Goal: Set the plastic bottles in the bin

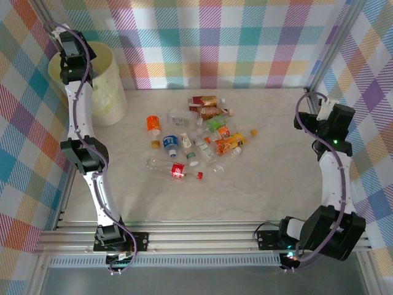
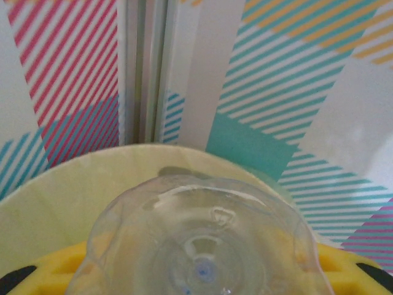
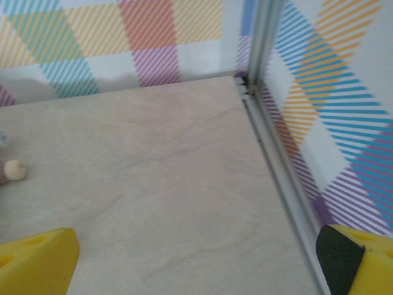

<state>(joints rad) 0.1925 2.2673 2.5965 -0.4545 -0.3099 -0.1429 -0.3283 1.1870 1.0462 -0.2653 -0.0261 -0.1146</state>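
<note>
Nestling in left pincer (image 2: 198, 281) (opening): bottle (image 2: 199, 236)

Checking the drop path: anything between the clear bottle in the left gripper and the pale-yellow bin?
Nothing visible. The left gripper is letting go of the clear plastic bottle above the large round pale-yellow translucent plastic bin; in the left wrist view the bin's wall lies right behind the bottle, nothing between.

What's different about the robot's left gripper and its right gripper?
The left gripper is letting go of a clear plastic bottle; the right gripper is open and holds nothing. The left gripper is over the round pale-yellow plastic bin; the right gripper hangs over the pale stone-look table. Both have yellow fingers.
</note>
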